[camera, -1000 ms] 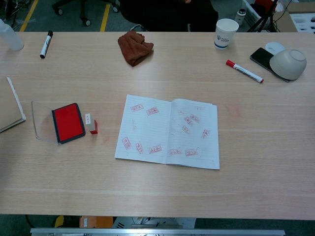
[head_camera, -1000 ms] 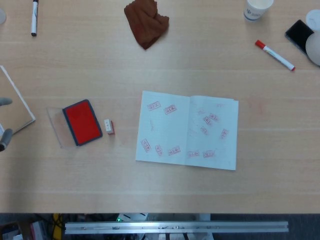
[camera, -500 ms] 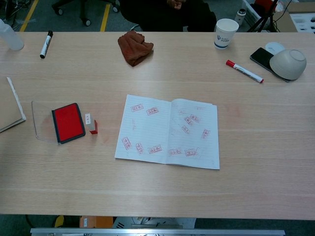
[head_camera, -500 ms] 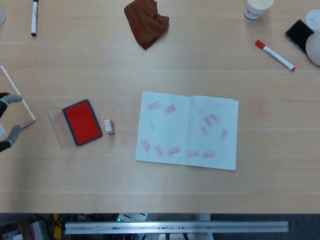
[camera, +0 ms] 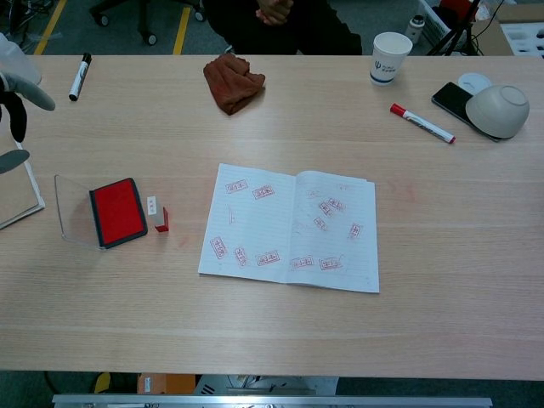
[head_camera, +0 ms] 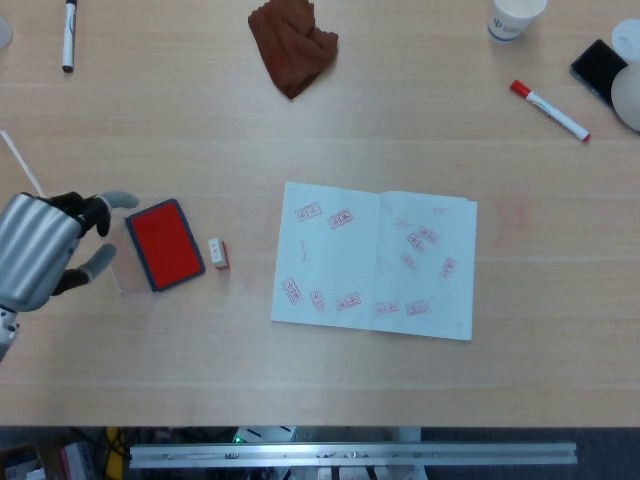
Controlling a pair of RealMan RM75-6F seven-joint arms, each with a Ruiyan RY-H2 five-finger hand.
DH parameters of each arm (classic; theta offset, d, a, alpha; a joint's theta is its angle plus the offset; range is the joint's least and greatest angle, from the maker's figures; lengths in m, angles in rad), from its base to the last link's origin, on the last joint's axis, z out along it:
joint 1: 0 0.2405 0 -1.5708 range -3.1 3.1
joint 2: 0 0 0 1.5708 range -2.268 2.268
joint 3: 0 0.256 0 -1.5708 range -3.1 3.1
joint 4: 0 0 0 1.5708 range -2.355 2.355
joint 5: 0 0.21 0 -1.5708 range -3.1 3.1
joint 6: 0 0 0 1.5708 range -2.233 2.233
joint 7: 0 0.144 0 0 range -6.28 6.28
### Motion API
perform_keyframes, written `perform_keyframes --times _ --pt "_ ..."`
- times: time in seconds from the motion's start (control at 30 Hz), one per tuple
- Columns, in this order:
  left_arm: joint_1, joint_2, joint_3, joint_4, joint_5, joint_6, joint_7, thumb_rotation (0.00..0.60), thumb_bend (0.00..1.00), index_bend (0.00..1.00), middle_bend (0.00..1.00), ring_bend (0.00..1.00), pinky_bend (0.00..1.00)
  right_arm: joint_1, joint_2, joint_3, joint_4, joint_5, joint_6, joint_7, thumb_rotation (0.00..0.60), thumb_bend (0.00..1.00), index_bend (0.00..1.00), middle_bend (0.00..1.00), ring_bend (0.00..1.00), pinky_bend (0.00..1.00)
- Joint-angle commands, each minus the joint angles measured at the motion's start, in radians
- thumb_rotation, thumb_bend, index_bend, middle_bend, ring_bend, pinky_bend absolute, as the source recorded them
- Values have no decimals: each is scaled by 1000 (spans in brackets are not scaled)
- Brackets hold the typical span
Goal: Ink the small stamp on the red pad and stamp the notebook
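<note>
Left hand [head_camera: 45,250] hangs at the 9 o'clock edge of the table [head_camera: 320,380], just beside the red ink pad [head_camera: 164,244], fingers spread apart and holding nothing. Right hand not in view in either camera. Small stamp [head_camera: 217,253] lies on the table just at the 3 o'clock side of the pad, untouched, apparently tipped on its side. Open notebook [head_camera: 375,260] sits mid-table, well apart from the stamp toward 3 o'clock, both pages already carrying red stamp marks.

Step in hand, as I judge it: reach and pick up the stamp. Not yet started on inking.

- The pad sits between the hand and the stamp, so the hand should pass above the pad, not drag across it, or fingers get inked and the pad shifts.
- Clear lid [camera: 75,212] of the pad lies open at its 9 o'clock side; avoid knocking it.
- The stamp is small and low: pinch it by its long sides with fingertips and come straight down.
- Get the rubber face pointing down before pressing on the pad; which end is the face is too small to tell here.
- Then aim for a blank patch of page.
</note>
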Motion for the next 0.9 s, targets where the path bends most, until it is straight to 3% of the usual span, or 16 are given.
perform_keyframes --times 0.03,0.17,0.3,0.9 --pt "-63 -8 6 27 44 -65 -4 600 260 333 724 773 1000 1 1 0 -1 3 -4 -2 600 285 347 333 235 350" --pt "-121 -27 9 48 61 -137 26 600 260 339 873 907 1000 2 1 -1 -3 5 -9 -5 600 286 347 333 235 350" --pt "-167 -51 8 66 68 -189 72 600 260 340 936 964 1000 3 3 -1 -6 9 -14 -8 600 286 347 333 235 350" --pt "-289 -194 25 168 79 -315 264 600 260 342 983 1000 1000 19 0 1 -8 19 -42 -18 600 285 347 333 235 350"
